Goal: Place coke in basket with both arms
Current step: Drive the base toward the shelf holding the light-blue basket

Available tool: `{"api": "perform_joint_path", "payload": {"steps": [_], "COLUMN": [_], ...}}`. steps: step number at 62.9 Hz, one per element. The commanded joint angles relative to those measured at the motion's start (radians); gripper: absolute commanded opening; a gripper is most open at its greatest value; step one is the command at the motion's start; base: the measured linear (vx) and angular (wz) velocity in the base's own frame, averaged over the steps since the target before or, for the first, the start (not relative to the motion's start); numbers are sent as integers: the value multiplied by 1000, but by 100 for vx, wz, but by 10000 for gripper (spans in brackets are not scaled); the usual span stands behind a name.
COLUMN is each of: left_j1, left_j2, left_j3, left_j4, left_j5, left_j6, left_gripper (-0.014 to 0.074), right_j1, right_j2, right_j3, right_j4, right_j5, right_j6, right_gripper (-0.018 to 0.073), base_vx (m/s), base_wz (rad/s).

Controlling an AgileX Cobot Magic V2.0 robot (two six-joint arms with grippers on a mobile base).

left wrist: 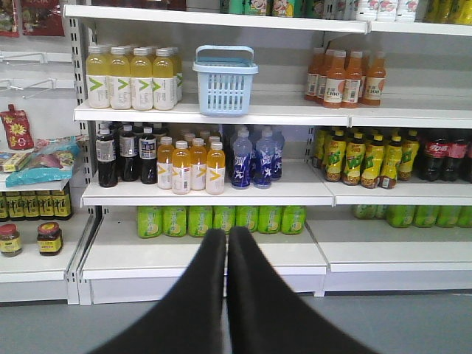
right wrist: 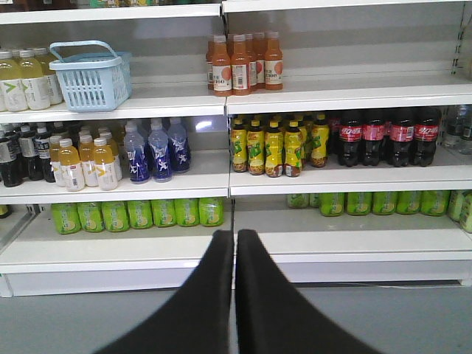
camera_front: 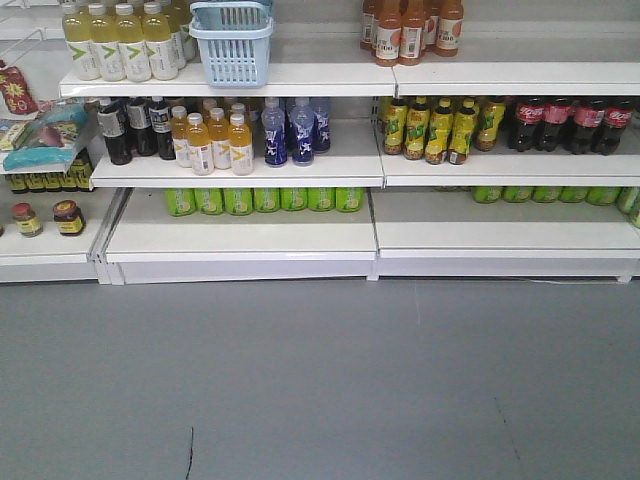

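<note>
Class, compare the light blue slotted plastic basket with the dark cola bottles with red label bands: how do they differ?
The basket is single, wide and slotted; the cola bottles are several, narrow and capped. The basket sits on the higher shelf, left; the bottles stand one shelf lower, right. Both rest upright on white shelving.

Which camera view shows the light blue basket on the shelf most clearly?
The left wrist view: the basket stands whole near the middle, with its handles and slotted sides plain. The right wrist view also shows the basket whole, but off at the left. The front view has the basket cropped at the top frame edge.
</note>
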Motion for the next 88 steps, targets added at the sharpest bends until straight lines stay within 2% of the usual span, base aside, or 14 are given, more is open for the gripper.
{"api": "perform_joint_path", "payload": {"steps": [1, 88], "left_j1": [-2, -2], "left_j2": [-13, -13], "left_j3": [-1, -1], "left_j4": [-15, -15], "left_j5": [-75, -75], "left_j6": [-10, -10], "left_gripper": [-8, -8], "right_j1": [-5, -5], "right_j2": [-18, -18], "right_j3": [10, 10], "right_j4": [-9, -9], "right_j5": [-77, -78], "right_j6": [-10, -10], "right_gripper": [-5, -5], "base_vx": [0, 1], "base_wz": [0, 0]}}
